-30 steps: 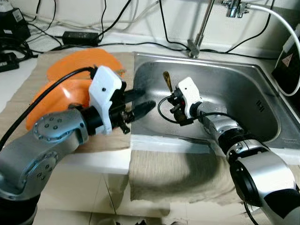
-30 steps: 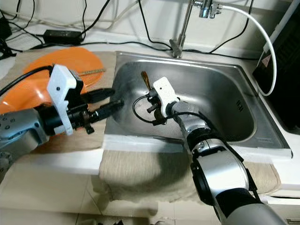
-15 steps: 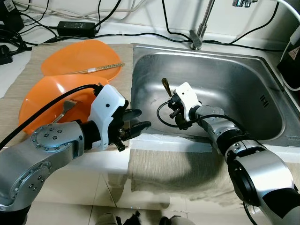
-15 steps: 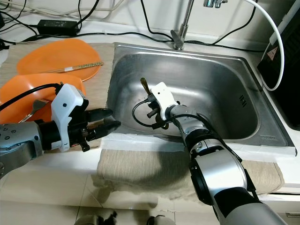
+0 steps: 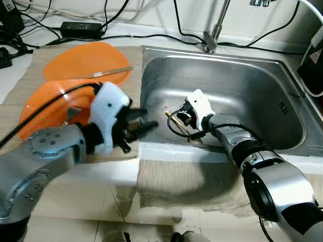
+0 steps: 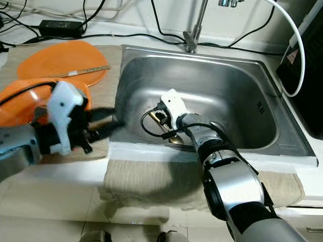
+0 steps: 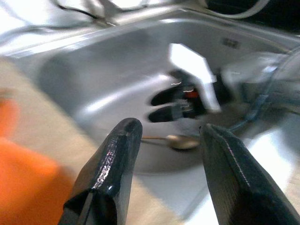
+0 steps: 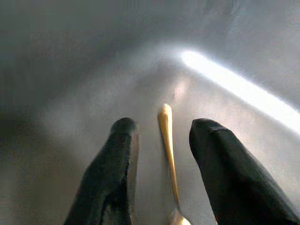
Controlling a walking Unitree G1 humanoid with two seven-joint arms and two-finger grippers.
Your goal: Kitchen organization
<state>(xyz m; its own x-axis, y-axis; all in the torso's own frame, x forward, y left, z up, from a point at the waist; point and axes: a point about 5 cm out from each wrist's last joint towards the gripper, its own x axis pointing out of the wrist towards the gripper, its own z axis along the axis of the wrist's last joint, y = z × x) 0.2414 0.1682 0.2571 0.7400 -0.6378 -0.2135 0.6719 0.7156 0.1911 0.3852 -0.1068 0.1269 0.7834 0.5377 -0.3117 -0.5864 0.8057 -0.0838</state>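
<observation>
A gold spoon point(image 8: 165, 133) lies flat on the floor of the steel sink point(image 5: 252, 91). My right gripper point(image 5: 177, 117) is low in the sink, open, with its black fingers point(image 8: 117, 164) on either side of the spoon's handle and apart from it. The spoon's bowl point(image 7: 183, 142) points toward the sink's near wall. My left gripper point(image 5: 144, 120) hovers open over the sink's left rim, holding nothing. Two orange plates sit on the cloth to the left: the far one point(image 5: 86, 58) carries chopsticks point(image 5: 103, 73), and the near one point(image 5: 45, 106) holds a metal utensil.
The tap's stem point(image 5: 214, 30) rises at the sink's back rim. Black cables and a power adapter point(image 5: 81, 26) lie along the back of the counter. A beige cloth point(image 5: 186, 181) hangs over the front edge. A dark appliance point(image 6: 308, 85) stands at the right.
The spoon stood upright in my right gripper; that gripper has dropped lower, opened, and the spoon now lies on the sink floor. My left gripper has shifted slightly left.
</observation>
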